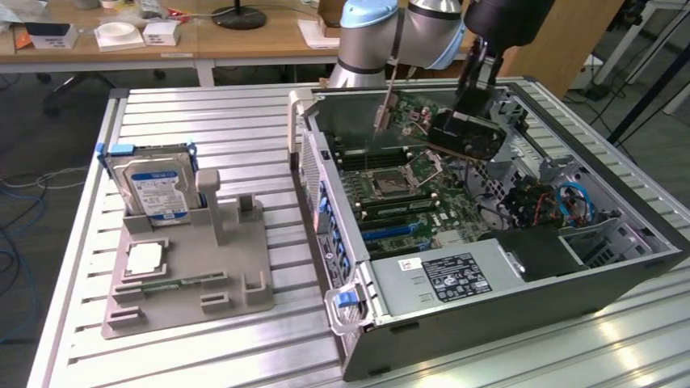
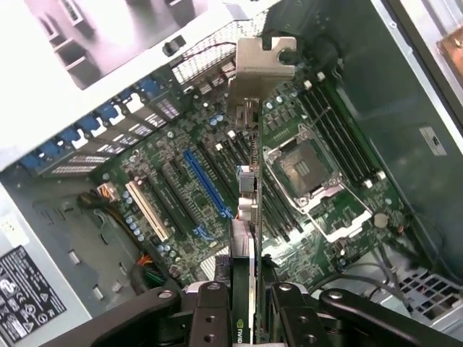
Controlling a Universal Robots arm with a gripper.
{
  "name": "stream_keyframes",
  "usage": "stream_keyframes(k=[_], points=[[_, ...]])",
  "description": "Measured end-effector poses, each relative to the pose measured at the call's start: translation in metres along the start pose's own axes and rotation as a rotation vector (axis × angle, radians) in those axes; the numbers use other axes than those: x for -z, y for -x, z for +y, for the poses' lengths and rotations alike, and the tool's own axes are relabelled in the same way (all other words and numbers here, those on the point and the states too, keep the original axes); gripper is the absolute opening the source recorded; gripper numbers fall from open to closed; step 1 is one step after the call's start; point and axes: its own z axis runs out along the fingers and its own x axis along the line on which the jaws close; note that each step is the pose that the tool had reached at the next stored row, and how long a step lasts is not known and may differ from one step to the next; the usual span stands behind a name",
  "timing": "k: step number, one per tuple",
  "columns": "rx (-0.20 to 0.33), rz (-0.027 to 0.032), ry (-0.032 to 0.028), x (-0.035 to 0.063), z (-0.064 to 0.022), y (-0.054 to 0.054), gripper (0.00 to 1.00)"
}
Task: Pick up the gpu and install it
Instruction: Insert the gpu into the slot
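The arm (image 1: pixel 426 28) reaches down from the far side of the counter (image 1: pixel 205 121) into the open computer case (image 1: pixel 603 275). Its wrist is angled so the gripper (image 1: pixel 473 97) points toward the motherboard (image 1: pixel 415 202). The gripper is clamped on the gpu (image 1: pixel 461 133), with its fingers (image 2: pixel 211 312) pressing on either face of the card. The gpu hangs tilted in the air above the motherboard, not seated in any slot. Its silver bracket (image 2: pixel 263 63) is toward the case's perforated rear wall.
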Motion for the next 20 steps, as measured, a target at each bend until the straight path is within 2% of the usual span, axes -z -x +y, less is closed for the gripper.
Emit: stream_keyframes(k=[20], points=[[0.272, 0.0097, 0.0033, -0.0004, -0.0002, 0.0001, 0.26]])
